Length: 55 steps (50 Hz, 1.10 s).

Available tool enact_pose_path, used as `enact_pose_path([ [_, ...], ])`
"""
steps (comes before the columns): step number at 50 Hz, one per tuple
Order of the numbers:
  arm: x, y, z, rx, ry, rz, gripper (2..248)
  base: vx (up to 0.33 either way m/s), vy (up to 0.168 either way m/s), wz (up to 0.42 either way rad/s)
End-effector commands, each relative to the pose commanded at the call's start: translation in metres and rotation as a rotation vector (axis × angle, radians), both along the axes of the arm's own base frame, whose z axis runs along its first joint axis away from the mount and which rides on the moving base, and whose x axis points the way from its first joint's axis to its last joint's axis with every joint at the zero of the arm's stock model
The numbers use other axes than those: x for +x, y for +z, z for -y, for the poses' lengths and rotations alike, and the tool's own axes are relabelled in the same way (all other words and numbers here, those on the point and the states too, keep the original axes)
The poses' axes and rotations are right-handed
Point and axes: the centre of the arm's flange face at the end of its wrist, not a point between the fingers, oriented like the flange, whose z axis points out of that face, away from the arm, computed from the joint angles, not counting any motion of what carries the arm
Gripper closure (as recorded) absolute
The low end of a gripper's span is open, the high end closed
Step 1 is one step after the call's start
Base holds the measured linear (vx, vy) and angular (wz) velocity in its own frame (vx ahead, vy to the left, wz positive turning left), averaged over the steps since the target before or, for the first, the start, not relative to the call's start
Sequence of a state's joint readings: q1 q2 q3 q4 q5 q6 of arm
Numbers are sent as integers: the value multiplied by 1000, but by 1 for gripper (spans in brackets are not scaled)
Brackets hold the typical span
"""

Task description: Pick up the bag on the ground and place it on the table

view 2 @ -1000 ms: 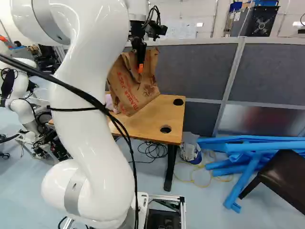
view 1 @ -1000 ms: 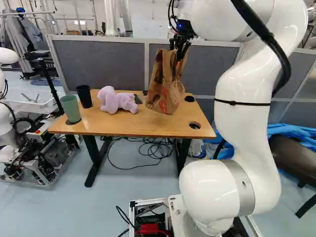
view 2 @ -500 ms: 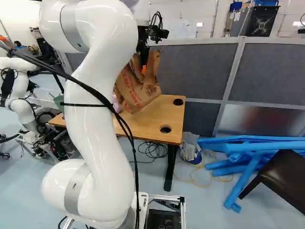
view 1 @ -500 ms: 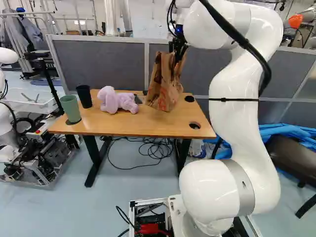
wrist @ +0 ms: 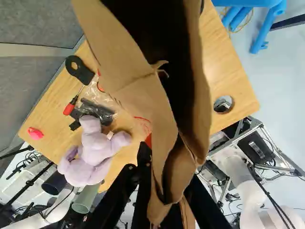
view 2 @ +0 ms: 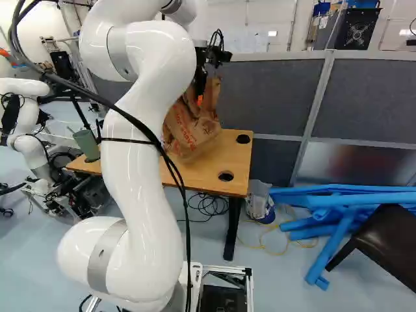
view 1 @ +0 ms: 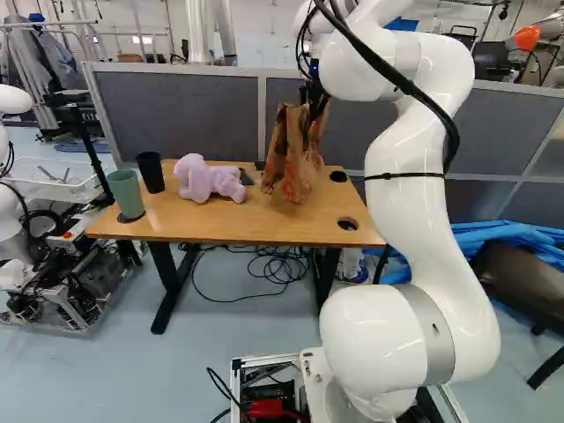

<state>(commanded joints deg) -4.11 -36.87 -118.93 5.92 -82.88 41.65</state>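
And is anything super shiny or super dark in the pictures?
The white arm looks glossy in both base views; in the right base view, the wall's lower panel gleams; in the wrist view, the paper bag is very dark inside.

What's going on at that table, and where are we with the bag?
The white arm has the paper bag in its end effector, gripped near the open top and hanging upright over the table. Whether the bottom of the bag touches the wood, I can't tell; it hasn't been let go. Also on the table are a purple stuffed toy, a green cup and a black cup.
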Motion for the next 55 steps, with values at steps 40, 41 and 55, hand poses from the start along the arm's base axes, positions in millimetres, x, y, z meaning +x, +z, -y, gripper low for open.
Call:
enact_pose_path([
  [40, 39, -64, 7, 4, -7, -56, 224, 0, 0, 0],
  [41, 39, -66, 7, 4, -7, -58, 224, 0, 0, 0],
  [55, 47, -89, 7, 6, -7, -90, 224, 0, 0, 0],
])
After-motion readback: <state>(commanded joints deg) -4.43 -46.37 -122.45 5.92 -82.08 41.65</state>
